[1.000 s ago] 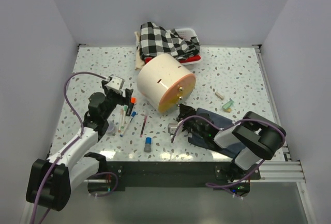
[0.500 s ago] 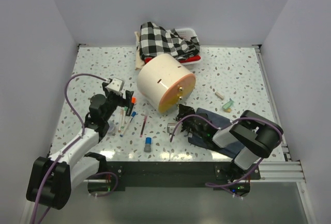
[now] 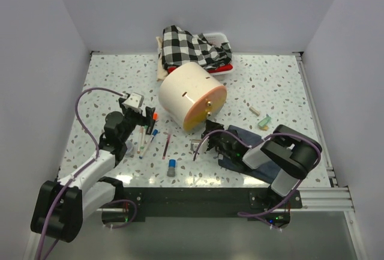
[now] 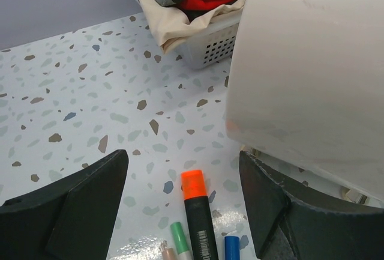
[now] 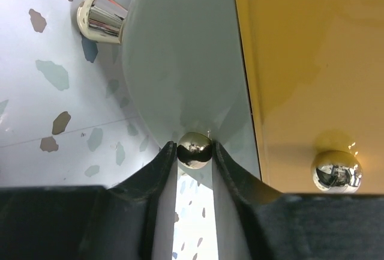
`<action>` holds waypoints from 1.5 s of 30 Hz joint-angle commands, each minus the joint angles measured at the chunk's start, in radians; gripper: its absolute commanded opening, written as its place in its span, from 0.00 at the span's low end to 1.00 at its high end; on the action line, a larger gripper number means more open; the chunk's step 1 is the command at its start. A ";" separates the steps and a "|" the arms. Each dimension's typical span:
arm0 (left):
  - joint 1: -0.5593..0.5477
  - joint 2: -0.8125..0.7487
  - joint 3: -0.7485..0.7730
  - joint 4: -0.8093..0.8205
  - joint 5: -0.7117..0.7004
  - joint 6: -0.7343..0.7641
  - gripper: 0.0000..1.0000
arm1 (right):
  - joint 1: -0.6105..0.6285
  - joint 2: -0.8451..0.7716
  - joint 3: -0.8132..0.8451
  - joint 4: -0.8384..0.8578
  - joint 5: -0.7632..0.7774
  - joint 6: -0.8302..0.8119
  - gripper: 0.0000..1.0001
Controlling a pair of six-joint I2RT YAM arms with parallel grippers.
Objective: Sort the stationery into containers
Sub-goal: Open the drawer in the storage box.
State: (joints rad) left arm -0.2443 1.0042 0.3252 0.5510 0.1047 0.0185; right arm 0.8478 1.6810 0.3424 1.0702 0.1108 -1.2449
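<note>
The containers are orange, yellow and grey-green drawers in the face of a cream drum-shaped cabinet. My right gripper is shut on a small brass knob at the cabinet's lower front. The stationery lies left of the cabinet: an orange-capped marker, thin pens, a dark red pencil, a blue-capped tube and a clear pot. My left gripper hangs open well above the table, near the marker's orange cap, holding nothing. Green and beige bits lie to the right.
A dark blue cloth lies under my right arm. A white tray with checked fabric stands behind the cabinet. Two more brass knobs show near the gripped one. The cabinet wall is close on my left gripper's right.
My right gripper has shut on the brass knob. The left arm has barely moved.
</note>
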 commanded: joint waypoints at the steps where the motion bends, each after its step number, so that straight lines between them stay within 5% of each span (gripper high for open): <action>1: 0.004 0.013 -0.009 0.079 -0.007 -0.011 0.80 | 0.007 0.016 0.033 0.039 0.024 0.048 0.12; 3: 0.004 0.013 -0.009 0.082 -0.008 -0.009 0.79 | 0.010 0.008 0.026 0.034 0.035 0.050 0.00; 33: 0.004 -0.012 -0.011 0.021 0.000 -0.002 0.79 | 0.053 -0.325 -0.279 -0.006 0.152 0.016 0.00; 34: 0.004 -0.013 -0.011 0.017 0.000 0.003 0.80 | 0.053 -0.328 -0.278 -0.016 0.145 0.012 0.04; 36: 0.004 -0.018 -0.011 0.006 -0.003 0.006 0.81 | 0.053 -0.328 -0.266 -0.065 0.144 0.016 0.35; 38: 0.004 -0.029 -0.011 -0.003 -0.013 0.008 0.81 | 0.056 -0.336 -0.253 -0.126 0.159 0.033 0.48; 45: 0.004 -0.076 -0.012 -0.060 -0.017 0.035 0.81 | 0.054 -0.424 -0.266 -0.220 0.159 0.065 0.57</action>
State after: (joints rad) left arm -0.2443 0.9668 0.3157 0.5026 0.0998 0.0223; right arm 0.8986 1.3357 0.0780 0.9043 0.2687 -1.2194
